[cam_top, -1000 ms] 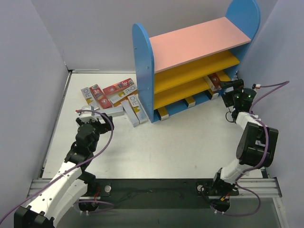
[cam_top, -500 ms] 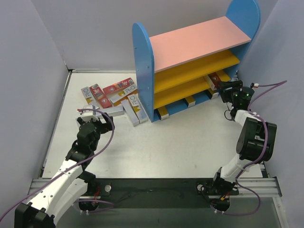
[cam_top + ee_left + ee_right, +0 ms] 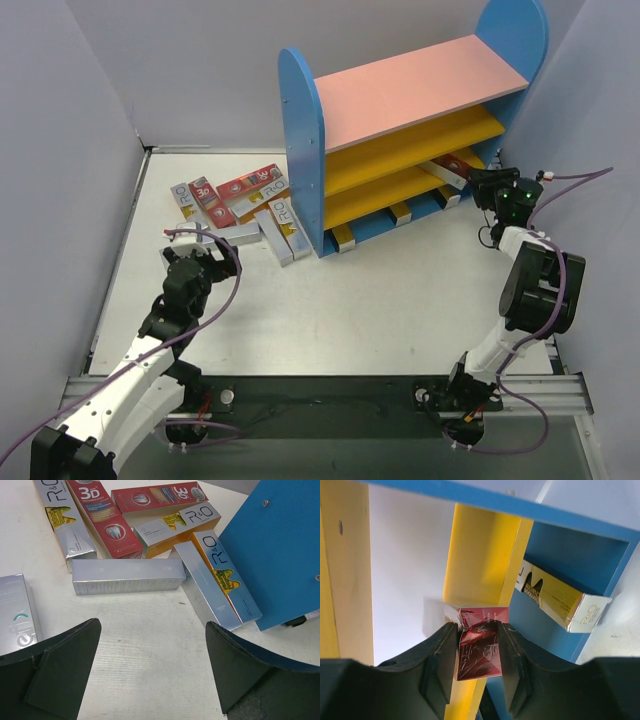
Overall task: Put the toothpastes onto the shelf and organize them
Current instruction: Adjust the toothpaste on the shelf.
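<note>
The shelf (image 3: 400,130) stands at the back right. Its near blue panel (image 3: 280,555) shows in the left wrist view. Several toothpastes (image 3: 240,205) lie jumbled on the table to its left, silver, gold and red (image 3: 102,515). My left gripper (image 3: 152,624) hangs open just short of that heap, a silver box (image 3: 127,576) lying crosswise ahead of it. My right gripper (image 3: 477,630) is shut on the end of a red toothpaste (image 3: 480,655) at the shelf's right end. That box (image 3: 450,168) slants in over the lower yellow board.
A gold-and-silver box (image 3: 560,602) lies on the shelf's blue base, and more box ends (image 3: 343,236) poke out along it. Another silver box (image 3: 17,612) lies beside my left finger. Grey walls close in the table; the right one is near my right arm.
My right gripper has shut on the red box's end and shifted slightly right and back, tilting the box. The left arm has stayed still and open.
</note>
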Controlling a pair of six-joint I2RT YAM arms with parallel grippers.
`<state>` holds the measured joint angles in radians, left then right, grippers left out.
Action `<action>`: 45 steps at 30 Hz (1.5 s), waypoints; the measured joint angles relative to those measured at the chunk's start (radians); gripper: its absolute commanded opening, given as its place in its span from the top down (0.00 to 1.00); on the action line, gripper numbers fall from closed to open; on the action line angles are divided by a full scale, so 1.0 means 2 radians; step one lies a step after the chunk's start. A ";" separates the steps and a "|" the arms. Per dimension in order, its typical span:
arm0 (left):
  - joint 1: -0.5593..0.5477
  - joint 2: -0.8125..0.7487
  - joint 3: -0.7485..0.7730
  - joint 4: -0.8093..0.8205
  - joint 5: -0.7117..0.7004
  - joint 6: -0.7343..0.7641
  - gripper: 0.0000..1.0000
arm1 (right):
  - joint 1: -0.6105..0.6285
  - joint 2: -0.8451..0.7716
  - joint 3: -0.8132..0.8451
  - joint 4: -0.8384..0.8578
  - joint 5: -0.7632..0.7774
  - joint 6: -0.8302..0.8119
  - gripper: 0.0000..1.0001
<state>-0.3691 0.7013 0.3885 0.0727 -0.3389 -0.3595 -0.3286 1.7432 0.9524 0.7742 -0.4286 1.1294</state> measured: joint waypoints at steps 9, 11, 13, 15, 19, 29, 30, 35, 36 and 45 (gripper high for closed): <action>0.000 0.000 0.000 -0.001 0.000 0.000 0.03 | -0.003 0.003 0.003 0.012 0.020 0.018 0.71; 0.000 0.001 0.000 -0.001 0.000 0.000 0.03 | -0.003 0.003 0.003 0.015 0.023 0.024 0.62; 0.000 0.001 0.000 -0.002 0.000 0.000 0.03 | -0.003 0.003 0.003 0.014 0.024 0.026 0.59; 0.000 0.002 0.000 -0.002 0.000 0.000 0.03 | -0.002 0.003 0.003 0.012 0.024 0.024 0.59; 0.000 0.002 0.000 -0.002 -0.001 0.000 0.03 | -0.001 0.003 0.003 0.011 0.023 0.024 0.53; 0.000 0.003 0.000 -0.002 0.000 0.000 0.03 | 0.003 0.002 0.003 -0.020 0.014 0.015 0.45; 0.000 0.003 0.000 -0.002 0.000 0.000 0.03 | 0.004 0.002 0.003 -0.023 0.014 0.014 0.45; 0.000 0.002 0.000 -0.002 0.000 0.000 0.03 | 0.007 -0.005 0.002 -0.032 0.003 0.011 0.45; 0.000 0.002 0.000 -0.002 0.000 0.000 0.03 | 0.009 -0.006 0.002 -0.033 -0.001 0.011 0.45; 0.000 -0.001 0.000 -0.003 0.000 0.001 0.03 | 0.018 -0.007 0.002 -0.035 -0.042 0.017 0.45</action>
<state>-0.3691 0.7002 0.3885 0.0669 -0.3393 -0.3584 -0.2924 1.7294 0.9562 0.7052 -0.5125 1.1629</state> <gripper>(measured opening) 0.974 0.556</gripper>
